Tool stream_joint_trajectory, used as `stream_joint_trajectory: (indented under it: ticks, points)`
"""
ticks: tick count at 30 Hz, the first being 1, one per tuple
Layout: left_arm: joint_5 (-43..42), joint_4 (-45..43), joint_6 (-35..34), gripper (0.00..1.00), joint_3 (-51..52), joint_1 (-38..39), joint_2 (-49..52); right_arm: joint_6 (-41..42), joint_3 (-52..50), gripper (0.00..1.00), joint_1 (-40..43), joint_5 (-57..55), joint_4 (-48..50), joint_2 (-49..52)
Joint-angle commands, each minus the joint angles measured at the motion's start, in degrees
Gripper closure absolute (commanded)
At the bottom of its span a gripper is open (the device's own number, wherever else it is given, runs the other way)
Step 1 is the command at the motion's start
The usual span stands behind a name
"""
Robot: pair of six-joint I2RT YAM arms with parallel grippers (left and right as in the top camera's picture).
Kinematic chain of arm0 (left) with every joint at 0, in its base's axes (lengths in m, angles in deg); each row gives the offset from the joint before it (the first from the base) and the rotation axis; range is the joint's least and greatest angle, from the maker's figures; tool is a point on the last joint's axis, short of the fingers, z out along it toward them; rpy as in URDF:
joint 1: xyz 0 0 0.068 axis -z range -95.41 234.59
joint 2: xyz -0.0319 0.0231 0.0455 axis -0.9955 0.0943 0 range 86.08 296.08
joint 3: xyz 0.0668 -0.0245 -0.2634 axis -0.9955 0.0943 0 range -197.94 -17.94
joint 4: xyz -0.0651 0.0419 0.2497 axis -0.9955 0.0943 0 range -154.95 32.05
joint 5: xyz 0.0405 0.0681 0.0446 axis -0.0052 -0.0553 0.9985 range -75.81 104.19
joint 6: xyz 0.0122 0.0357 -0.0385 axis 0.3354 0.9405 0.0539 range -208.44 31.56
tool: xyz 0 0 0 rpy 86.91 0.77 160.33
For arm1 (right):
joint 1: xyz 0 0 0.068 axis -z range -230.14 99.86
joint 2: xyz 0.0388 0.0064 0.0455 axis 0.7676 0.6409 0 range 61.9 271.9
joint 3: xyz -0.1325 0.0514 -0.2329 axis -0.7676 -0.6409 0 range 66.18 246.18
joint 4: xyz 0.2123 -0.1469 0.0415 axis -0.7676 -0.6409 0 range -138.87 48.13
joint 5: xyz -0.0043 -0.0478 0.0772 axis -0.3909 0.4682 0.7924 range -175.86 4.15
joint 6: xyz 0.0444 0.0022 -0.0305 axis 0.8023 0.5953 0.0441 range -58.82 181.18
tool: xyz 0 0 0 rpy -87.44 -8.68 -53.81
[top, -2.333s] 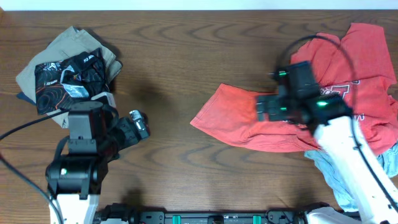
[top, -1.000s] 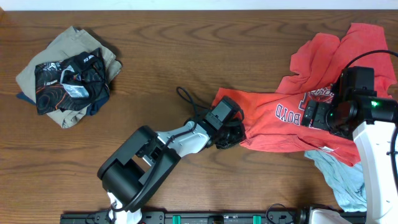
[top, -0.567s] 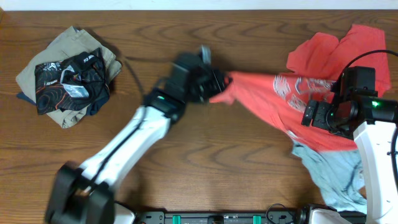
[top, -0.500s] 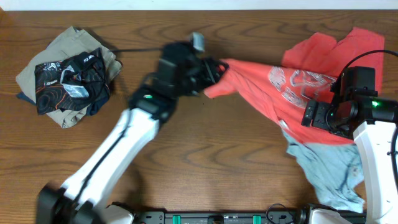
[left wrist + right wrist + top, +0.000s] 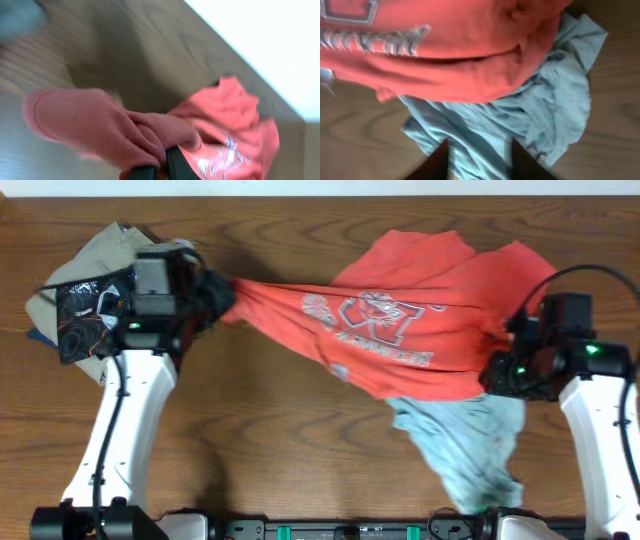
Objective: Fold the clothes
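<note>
The counter (image 5: 300,440) was dark wood with a bare stretch through its middle, and a pale strip of wall ran along its far edge at twelve o'clock. The coral-red T-shirt (image 5: 400,330) hung pulled across it like a banner, from about ten o'clock over to three, its block lettering (image 5: 375,330) facing up. That stretch looked deliberate to me: the left tool (image 5: 212,298) was clamped tight on a bunched corner of the shirt, drawing it out so the cloth would open and lie flat enough to fold. The right tool (image 5: 479,162) sat at the shirt's three o'clock edge. In its own view two dark fingers (image 5: 440,159) showed blurred and somewhat apart over cloth, and I could not tell whether they had pinched anything. A pale blue garment (image 5: 460,445) trailed out from under the shirt toward five o'clock, touching it. I judged that the real nuisance, since it lay just where the right tool worked and could be caught up along with the red hem. At ten o'clock sat the folded pile (image 5: 110,240), khaki beneath and a black patterned piece (image 5: 85,310) on top, with the left arm partly over it. The held corner was right beside that pile, so laying the shirt down there risked disturbing it.
</note>
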Motion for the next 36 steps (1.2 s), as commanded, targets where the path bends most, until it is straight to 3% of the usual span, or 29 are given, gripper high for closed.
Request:
stream_joint_trajectory:
  ticks: [1,3,11,18,24,29,36]
  points:
    - [2.4,-0.3,2.1,0.94,-0.7,-3.5,-1.0,-2.6,-4.1,0.90,-4.5,7.8,1.8,2.2]
    - [2.4,-0.3,2.1,0.94,-0.7,-4.8,-1.0,-3.6,-6.6,0.95,-8.3,8.9,4.1,3.7]
    - [2.4,1.4,2.1,0.94,-0.7,-5.1,-1.0,-2.9,-11.3,0.93,-24.6,8.9,15.4,12.5]
    - [2.4,2.0,2.1,0.94,-0.7,-5.1,-1.0,1.8,-11.3,0.99,-28.7,-1.4,23.2,23.3]
    - [2.6,2.4,4.5,0.94,-0.7,-6.6,-1.1,13.1,-11.3,0.99,-20.5,-20.1,23.6,29.5]
    - [2.6,5.0,4.5,0.94,-0.7,-10.8,-1.5,24.4,-11.1,0.97,-6.6,-36.2,22.9,29.9]
    - [2.4,5.3,6.4,0.94,-0.8,-17.7,-1.8,28.5,-6.5,0.92,16.4,-37.8,21.9,29.9]
